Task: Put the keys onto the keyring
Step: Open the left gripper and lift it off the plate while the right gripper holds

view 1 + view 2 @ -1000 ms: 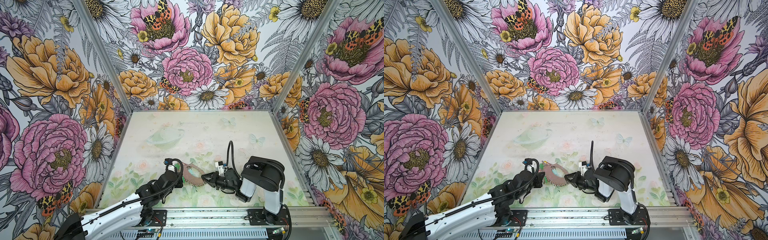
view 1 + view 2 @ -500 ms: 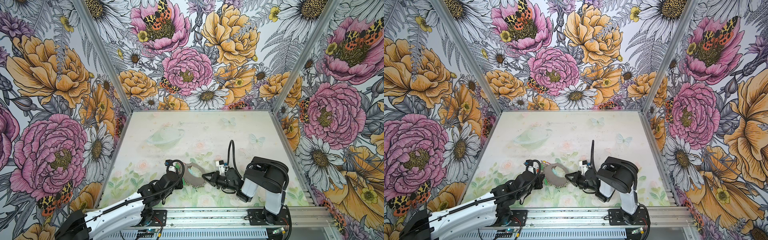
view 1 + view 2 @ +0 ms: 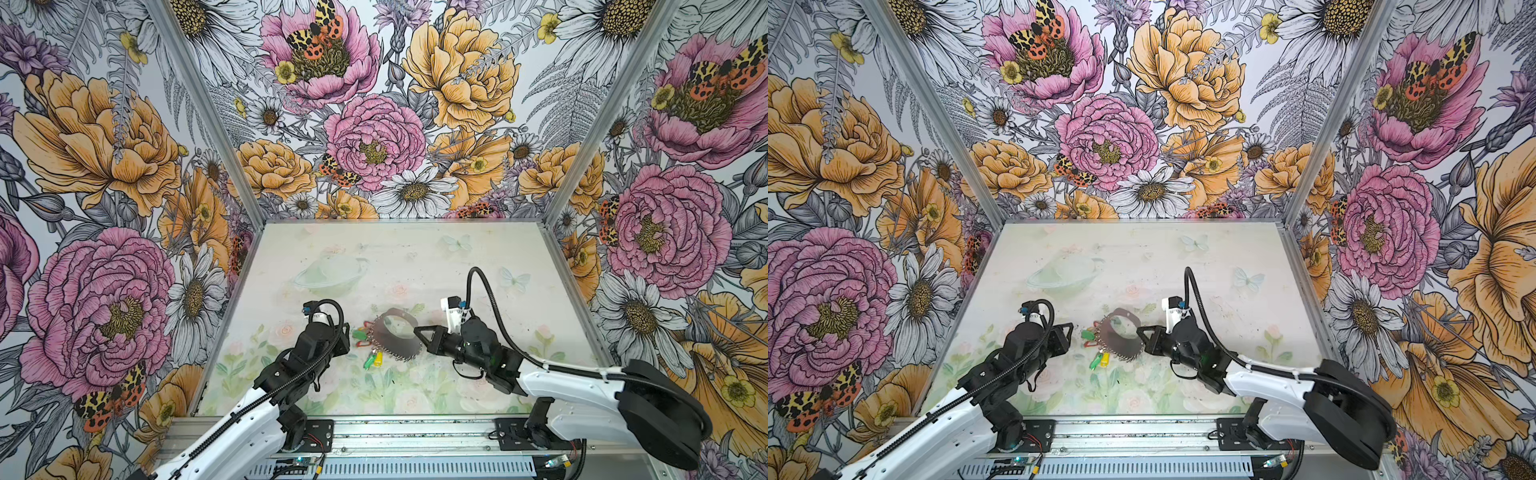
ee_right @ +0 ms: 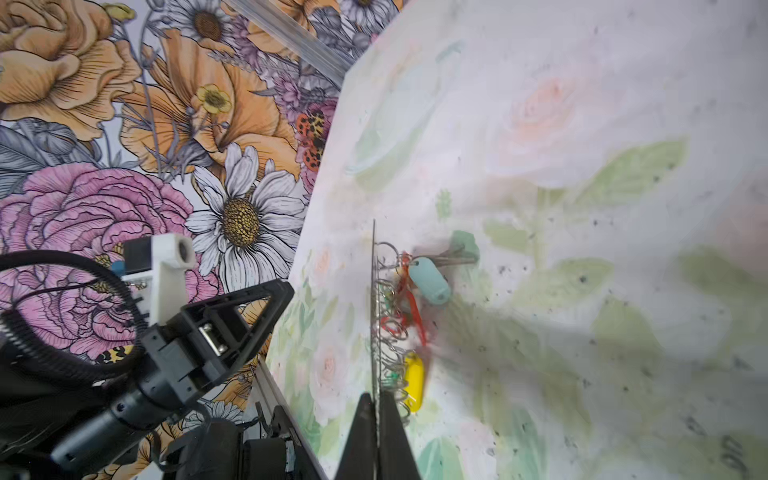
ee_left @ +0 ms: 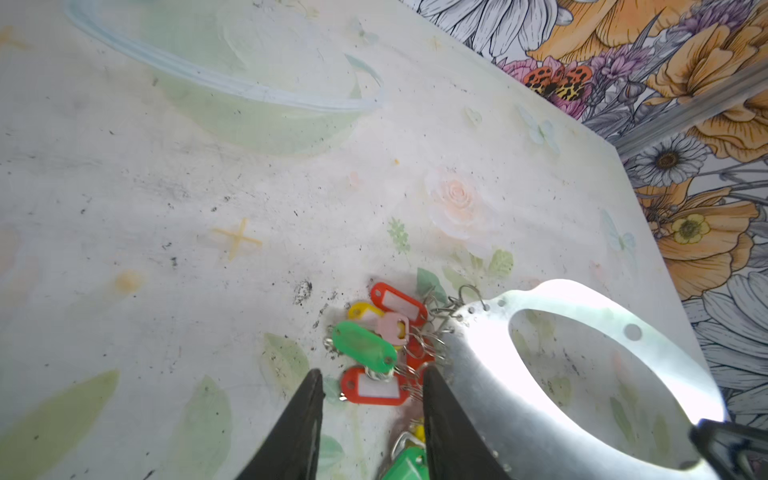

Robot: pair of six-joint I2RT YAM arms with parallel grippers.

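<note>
Steel keyring pinched edge-on by right gripper
Left gripper open beside keys; most look hooked on, any left unclear

No text reads anywhere — the key tags show blank inserts.

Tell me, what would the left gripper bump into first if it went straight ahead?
Most likely the red key tag, which lies right in the mouth of the open left gripper, with the green tag just beyond it. Whether the gripper is low enough to touch them is unclear.
</note>
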